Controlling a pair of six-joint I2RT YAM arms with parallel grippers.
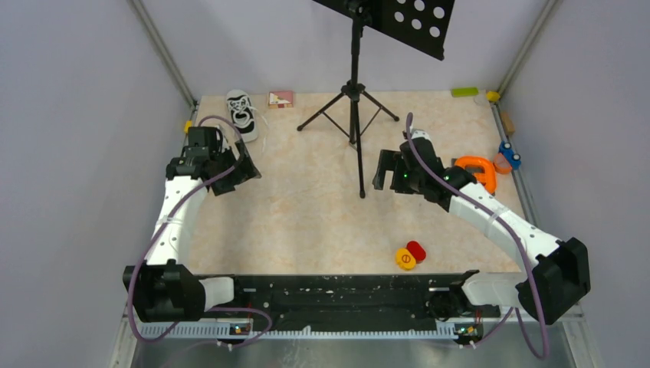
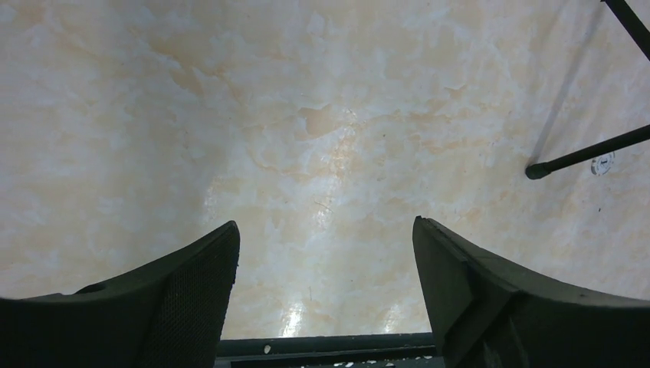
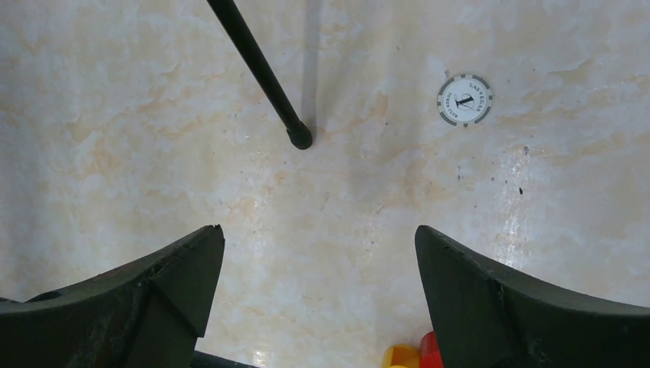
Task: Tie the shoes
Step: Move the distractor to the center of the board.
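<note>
- We have not yet started: left gripper [image 1: 239,173] and right gripper [image 1: 385,170] gape wide, empty.
- The sneaker [image 1: 242,116] lies well left of the music stand [image 1: 355,92], untouched.
- Next, we judge, we must reach its white laces [image 1: 241,106].

You've got a beige marbled table [image 1: 306,215] — sneaker [image 1: 242,113] at the far-left corner, pink box [image 1: 280,99] near it, stand tripod [image 1: 353,90] mid-back, orange object [image 1: 477,170] right, red-yellow pieces [image 1: 410,255] front — poker chip [image 3: 464,99] near one tripod foot.

Pale grey walls [image 1: 77,77] enclose a beige marbled tabletop [image 1: 306,222] bearing a black music stand [image 1: 355,100].
</note>
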